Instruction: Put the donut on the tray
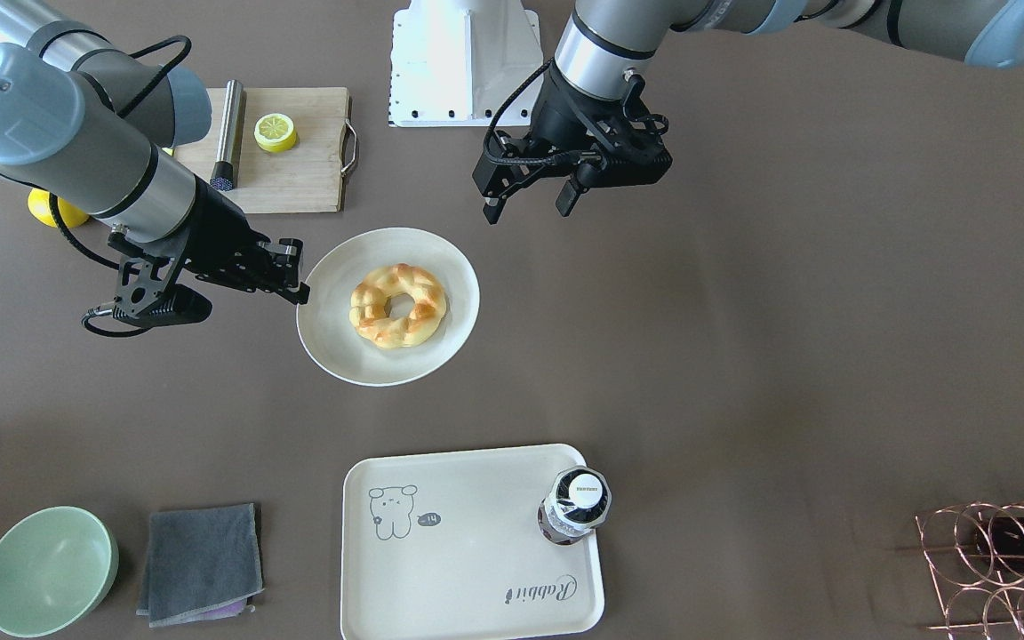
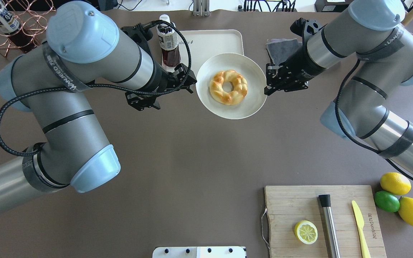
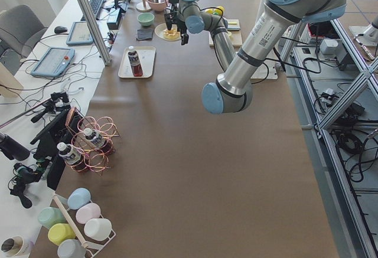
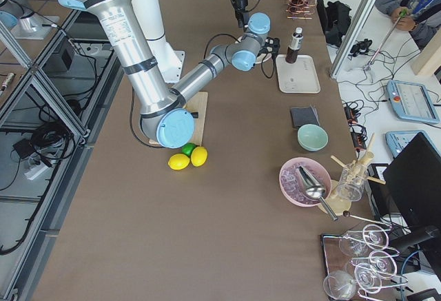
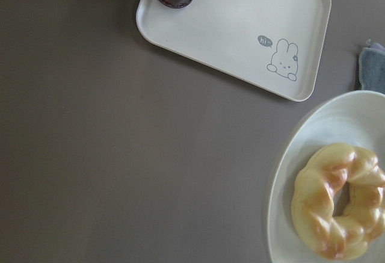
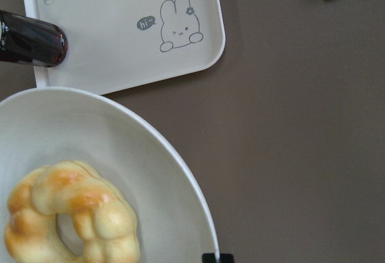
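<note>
Zero transfer yet: donut on plate, tray waiting

Nothing of the task is looking done. Donut (image 1: 398, 305) is lying flat in the middle of the round white plate (image 1: 334, 342), not on the tray (image 1: 468, 569). Tray is sitting on the table (image 1: 743, 356) on the side of the plate away from the robot base, w/ bare table showing between them in the front view. A dark bottle (image 1: 574, 505) is standing upright on the tray, at the tray edge toward robot's left. Rest of tray surface, incl. rabbit drawing, is showing bare, so room for the donut is looking ok. Left to do, as I'm judging it: carry plate over to tray w/ donut on it, set it down clear of bottle. So the whole job is remaining.

Grippers:
- Right gripper (image 1: 297, 276) is sitting at the plate's rim, on the plate's robot-right side. Its wrist cam is showing two dark fingertips (image 6: 216, 257), one on each side of the rim. Jaws are looking pinched on the rim, i.e. gripping plate, not donut. I'm reading that as likely, since contact is partly hidden. Can't tell if plate is being lifted.
- Left gripper (image 1: 530, 206) is hovering beside the plate, on its robot-base side and toward robot's left, not touching it. Jaws are standing wide apart, holding nothing.
- Neither gripper is touching the donut.
</note>
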`<action>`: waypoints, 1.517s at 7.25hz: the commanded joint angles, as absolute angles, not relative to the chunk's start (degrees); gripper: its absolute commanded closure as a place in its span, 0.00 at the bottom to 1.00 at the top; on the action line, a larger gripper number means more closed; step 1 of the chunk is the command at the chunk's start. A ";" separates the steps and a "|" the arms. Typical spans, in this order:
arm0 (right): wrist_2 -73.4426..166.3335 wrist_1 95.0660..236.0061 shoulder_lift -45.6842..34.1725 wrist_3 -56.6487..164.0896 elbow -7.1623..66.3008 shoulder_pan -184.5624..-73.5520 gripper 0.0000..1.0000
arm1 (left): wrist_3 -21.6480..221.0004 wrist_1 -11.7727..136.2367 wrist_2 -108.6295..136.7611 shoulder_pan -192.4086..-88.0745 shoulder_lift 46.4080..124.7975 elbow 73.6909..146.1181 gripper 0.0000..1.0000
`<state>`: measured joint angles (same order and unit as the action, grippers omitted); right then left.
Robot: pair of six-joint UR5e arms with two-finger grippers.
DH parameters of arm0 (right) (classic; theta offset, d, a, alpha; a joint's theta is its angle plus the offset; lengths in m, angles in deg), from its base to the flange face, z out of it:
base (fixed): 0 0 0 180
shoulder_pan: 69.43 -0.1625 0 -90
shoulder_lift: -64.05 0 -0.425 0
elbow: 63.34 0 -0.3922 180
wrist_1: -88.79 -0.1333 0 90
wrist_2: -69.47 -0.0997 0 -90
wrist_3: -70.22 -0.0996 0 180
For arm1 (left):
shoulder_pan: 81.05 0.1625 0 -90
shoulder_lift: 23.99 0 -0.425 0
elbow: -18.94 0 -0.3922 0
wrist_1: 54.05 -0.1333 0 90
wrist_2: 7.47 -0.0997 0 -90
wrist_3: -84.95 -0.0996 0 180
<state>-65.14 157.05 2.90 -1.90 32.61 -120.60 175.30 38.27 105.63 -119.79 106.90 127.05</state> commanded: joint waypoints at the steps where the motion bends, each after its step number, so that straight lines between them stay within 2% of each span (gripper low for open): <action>1: -65.27 157.34 13.21 -1.50 16.79 -124.09 1.00 | 175.30 38.06 106.26 -121.21 104.43 129.23 0.03; 4: -64.40 156.99 23.59 -2.02 -0.18 -125.06 1.00 | 175.30 37.98 106.09 -121.74 99.16 134.33 0.03; 7: -60.53 156.64 30.71 -3.94 -10.65 -122.61 1.00 | 175.82 37.80 105.65 -122.18 97.39 135.65 0.02; 11: -51.22 156.47 33.29 -17.47 -12.71 -118.21 1.00 | 175.56 37.71 105.56 -122.27 97.21 134.96 0.03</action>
<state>-54.00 156.48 32.44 -12.51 -12.08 -119.58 175.73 37.76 105.57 -122.18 97.14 135.43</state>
